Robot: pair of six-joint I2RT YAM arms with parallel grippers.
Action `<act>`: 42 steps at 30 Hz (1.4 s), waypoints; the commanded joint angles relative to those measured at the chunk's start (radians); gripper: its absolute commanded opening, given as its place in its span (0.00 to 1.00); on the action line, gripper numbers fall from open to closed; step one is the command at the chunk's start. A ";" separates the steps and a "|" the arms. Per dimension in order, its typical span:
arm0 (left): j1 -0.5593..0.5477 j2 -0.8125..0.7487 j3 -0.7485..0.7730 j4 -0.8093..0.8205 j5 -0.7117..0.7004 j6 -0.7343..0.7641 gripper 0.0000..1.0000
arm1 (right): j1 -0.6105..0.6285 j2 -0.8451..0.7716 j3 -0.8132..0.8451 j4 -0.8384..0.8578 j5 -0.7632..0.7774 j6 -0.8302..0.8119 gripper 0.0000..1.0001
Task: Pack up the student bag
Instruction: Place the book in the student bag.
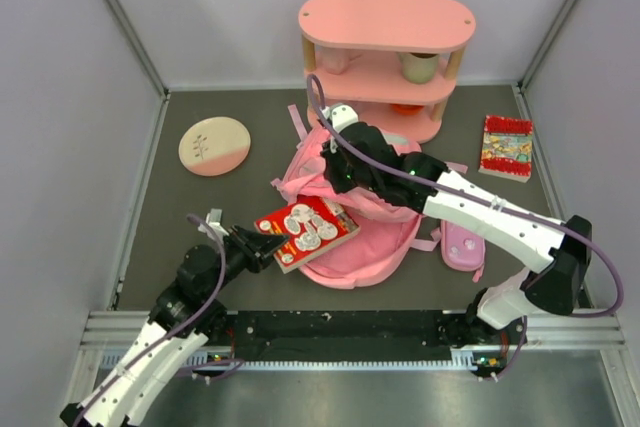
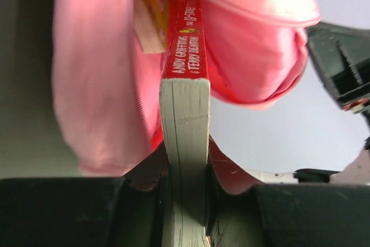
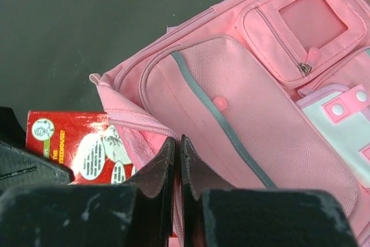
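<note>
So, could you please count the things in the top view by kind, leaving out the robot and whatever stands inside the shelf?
Book: 2
Student bag: 1
Pencil case: 1
Plate: 1
Shelf: 1
Total: 6

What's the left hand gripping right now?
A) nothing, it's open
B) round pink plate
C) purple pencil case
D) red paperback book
D: the left hand is clamped across the covers of the red book, and the book's far end lies over the student bag.
</note>
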 commanded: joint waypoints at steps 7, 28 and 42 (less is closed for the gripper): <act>-0.018 0.374 0.010 0.635 -0.082 -0.074 0.00 | -0.025 -0.076 -0.023 0.106 0.005 0.046 0.00; -0.487 1.026 0.115 1.202 -0.823 -0.049 0.00 | 0.008 -0.108 0.012 0.105 0.082 0.037 0.00; -0.487 1.308 0.183 1.426 -0.917 -0.064 0.00 | -0.017 -0.049 0.219 -0.202 0.029 -0.078 0.00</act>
